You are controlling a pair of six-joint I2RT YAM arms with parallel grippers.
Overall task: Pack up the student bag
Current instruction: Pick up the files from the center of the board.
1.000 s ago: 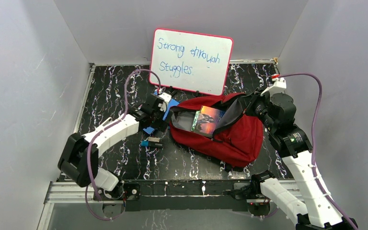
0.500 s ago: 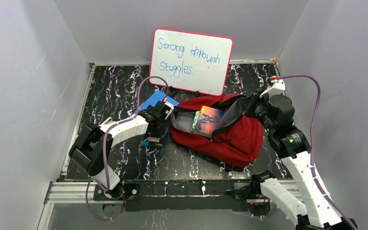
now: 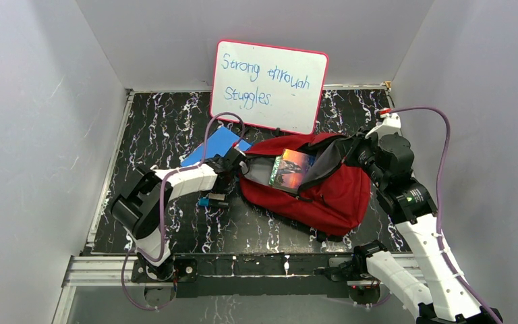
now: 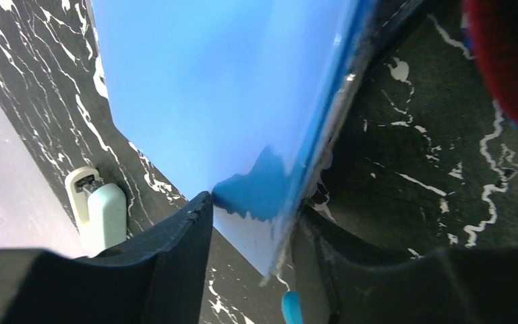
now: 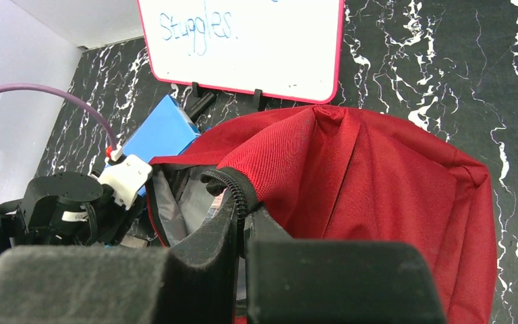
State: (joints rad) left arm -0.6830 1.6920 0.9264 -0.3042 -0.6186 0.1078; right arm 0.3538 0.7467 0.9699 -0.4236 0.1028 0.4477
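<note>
For loading, blue book (image 4: 209, 88) is now being clamped by left gripper (image 4: 253, 209); student bag (image 3: 330, 196) is pinched open by right gripper (image 5: 241, 216).

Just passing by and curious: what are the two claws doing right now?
Left gripper: jaws around a corner of the blue book; grip cannot be told.
Right gripper: closed on the rim of the bag.

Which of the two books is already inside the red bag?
The colourful picture-cover book, in the open mouth of the bag. The plain blue book is outside it, between the fingers of the left hand.
</note>
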